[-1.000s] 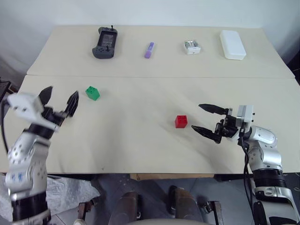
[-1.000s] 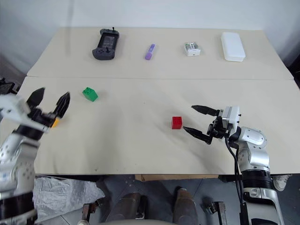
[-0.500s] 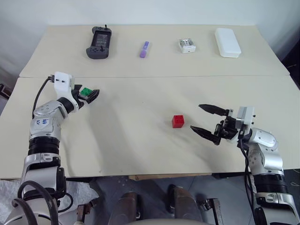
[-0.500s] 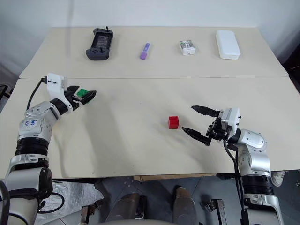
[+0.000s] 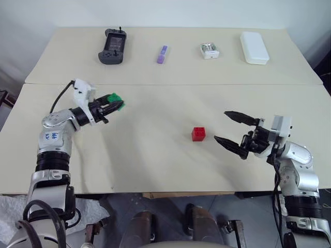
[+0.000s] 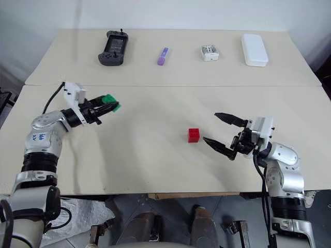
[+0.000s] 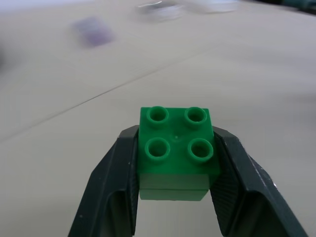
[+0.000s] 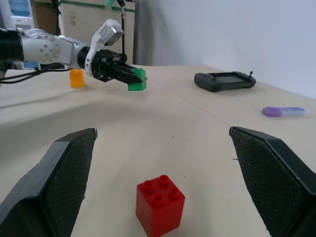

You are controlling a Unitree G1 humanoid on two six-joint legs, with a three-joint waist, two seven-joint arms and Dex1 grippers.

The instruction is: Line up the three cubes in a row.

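Since a second ago the left gripper (image 5: 115,106) has clamped the green cube (image 5: 115,99) and carried it rightward, held clear of the table (image 5: 155,160), while the red cube (image 5: 198,134) sits well to its right, just left of the wide-open right gripper (image 5: 227,128).

Soft, even light falls over the pale table (image 5: 155,155), bright without glare. Shadows are faint: a weak one lies beside the red cube (image 5: 198,134). Both head views are sharp across the whole surface. In the left wrist view the green cube (image 7: 176,150) is crisp while everything behind it smears into blur. The right wrist view stays fairly clear into the distance.
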